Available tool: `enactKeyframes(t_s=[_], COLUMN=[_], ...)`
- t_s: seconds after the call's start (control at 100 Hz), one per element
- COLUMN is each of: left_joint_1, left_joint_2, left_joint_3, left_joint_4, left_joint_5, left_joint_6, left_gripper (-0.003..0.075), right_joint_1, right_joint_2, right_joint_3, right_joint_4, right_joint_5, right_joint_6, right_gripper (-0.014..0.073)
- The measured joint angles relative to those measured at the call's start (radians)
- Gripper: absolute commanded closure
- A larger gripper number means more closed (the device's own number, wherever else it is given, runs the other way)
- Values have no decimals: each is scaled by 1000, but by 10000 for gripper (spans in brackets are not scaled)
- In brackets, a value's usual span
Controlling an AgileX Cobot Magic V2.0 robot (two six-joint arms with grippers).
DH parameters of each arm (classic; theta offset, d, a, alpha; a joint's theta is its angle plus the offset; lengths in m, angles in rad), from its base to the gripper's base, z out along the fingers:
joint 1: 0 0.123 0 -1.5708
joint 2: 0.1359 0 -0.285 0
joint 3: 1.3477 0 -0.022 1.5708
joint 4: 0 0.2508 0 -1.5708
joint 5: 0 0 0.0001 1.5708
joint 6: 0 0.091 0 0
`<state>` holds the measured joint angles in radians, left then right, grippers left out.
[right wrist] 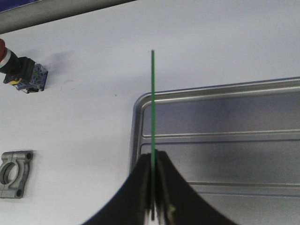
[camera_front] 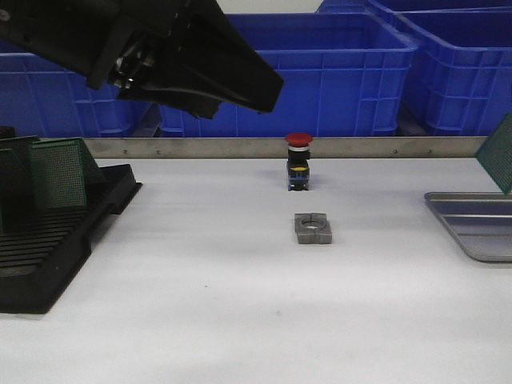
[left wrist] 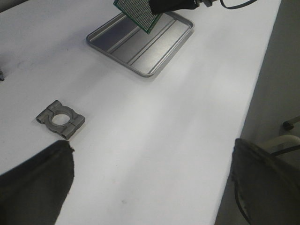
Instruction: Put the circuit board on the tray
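Observation:
A green circuit board (right wrist: 153, 103) shows edge-on, pinched upright between my right gripper's (right wrist: 153, 157) black fingers. It hangs over the end of the silver ribbed tray (right wrist: 225, 159) nearest the table's middle. In the front view the board (camera_front: 500, 160) pokes in at the right edge above the tray (camera_front: 480, 232). The left wrist view shows the board (left wrist: 138, 11) tilted over the tray (left wrist: 154, 47). My left gripper (left wrist: 150, 183) is open, fingers (left wrist: 35, 187) wide apart over bare table with nothing between them. The left arm (camera_front: 176, 56) hovers high at the left.
A black slotted rack (camera_front: 56, 240) with more green boards (camera_front: 60, 172) stands at the left. A red push button (camera_front: 298, 164) and a grey metal clamp block (camera_front: 313, 228) sit mid-table. Blue bins (camera_front: 320, 72) line the back behind a metal rail (camera_front: 240, 147).

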<state>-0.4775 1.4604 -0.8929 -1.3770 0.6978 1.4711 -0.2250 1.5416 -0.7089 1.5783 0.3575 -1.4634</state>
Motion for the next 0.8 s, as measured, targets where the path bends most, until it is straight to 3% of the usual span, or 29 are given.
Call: enactKeyframes(t_s=[0.12, 0.19, 0.42, 0.6, 0.8], left_joint_1=[0, 0, 0, 0, 38], left_joint_2=[0, 0, 0, -2, -80], left_joint_3=[0, 0, 0, 0, -42], left_joint_4=[-2, -2, -3, 11, 267], left_joint_5=[0, 0, 0, 0, 6], left_joint_6=[0, 0, 0, 0, 0], left_gripper=[83, 83, 83, 83, 83], right_joint_1=[0, 0, 0, 0, 0], right_joint_2=[23, 28, 28, -10, -91], right_joint_3=[0, 0, 0, 0, 0], right_joint_4=[32, 40, 49, 41, 9], right_joint_5=[-1, -1, 5, 88, 190], right_joint_6=[0, 0, -2, -13, -43], right_gripper=[141, 62, 58, 58, 58])
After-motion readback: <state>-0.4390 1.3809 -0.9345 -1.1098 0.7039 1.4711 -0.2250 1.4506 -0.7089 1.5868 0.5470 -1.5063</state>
